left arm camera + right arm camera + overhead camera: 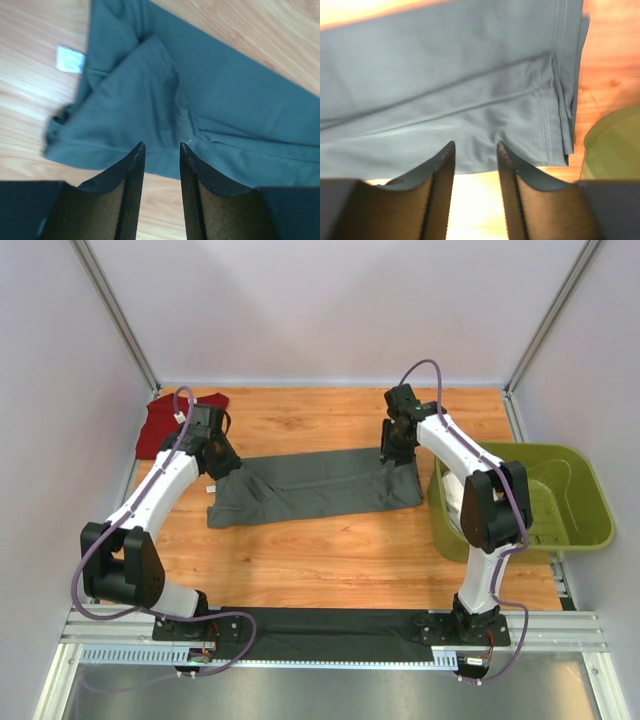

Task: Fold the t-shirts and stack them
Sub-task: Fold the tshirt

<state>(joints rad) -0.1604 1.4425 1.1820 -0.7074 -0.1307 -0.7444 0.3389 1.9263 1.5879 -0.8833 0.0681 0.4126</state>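
Observation:
The dark grey t-shirt [320, 488] lies folded into a long strip across the middle of the wooden table. Its white neck label [70, 59] pokes out at the left end. My left gripper [222, 462] hovers over that left end, open, with bare wood showing between its fingers [162, 145]. My right gripper [395, 455] stands over the strip's right end near the stitched hem [542, 100], also open and holding nothing [475, 143]. The dark red t-shirt [165, 420] lies folded in the far left corner, behind the left arm.
An olive-green plastic basket [590, 502] stands at the right edge of the table, close to the right arm; its rim [615, 145] shows beside the shirt's hem. White walls enclose the table on three sides.

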